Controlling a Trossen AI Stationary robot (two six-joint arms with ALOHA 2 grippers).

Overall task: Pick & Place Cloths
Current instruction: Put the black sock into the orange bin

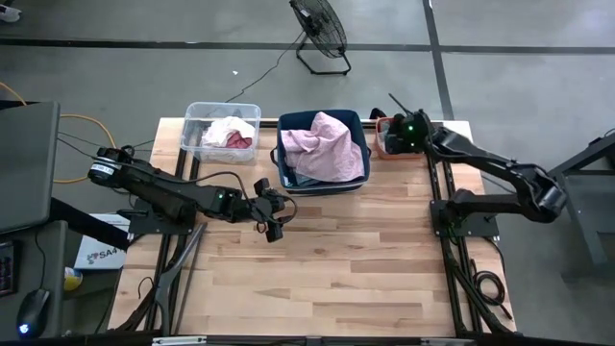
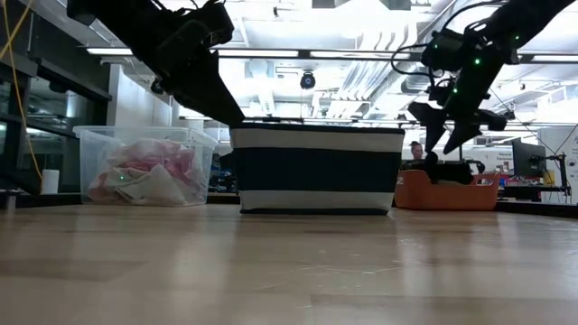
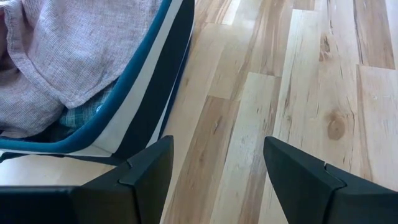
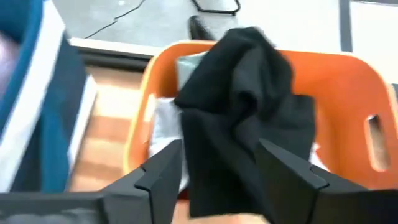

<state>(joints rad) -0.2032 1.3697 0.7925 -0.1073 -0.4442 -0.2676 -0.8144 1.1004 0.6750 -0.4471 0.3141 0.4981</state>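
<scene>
A light pink cloth (image 1: 327,144) lies heaped in the navy bin (image 1: 283,181), over a plaid piece (image 3: 81,115). White and hot pink cloths (image 1: 229,135) fill the clear bin (image 1: 195,113). A black cloth (image 4: 242,106) lies bunched on top of white and grey pieces in the coral bin (image 4: 351,78). My left gripper (image 1: 273,215) hovers open over bare table by the navy bin's near left corner. My right gripper (image 2: 447,131) hangs open above the coral bin (image 2: 442,191), one finger on either side of the black cloth in the right wrist view, apart from it.
The three bins stand in a row along the table's far edge. The wooden table (image 1: 327,279) stretches from them to the near edge. A floor fan (image 1: 322,34) stands beyond the table, and a laptop and cables (image 1: 29,154) sit off its left side.
</scene>
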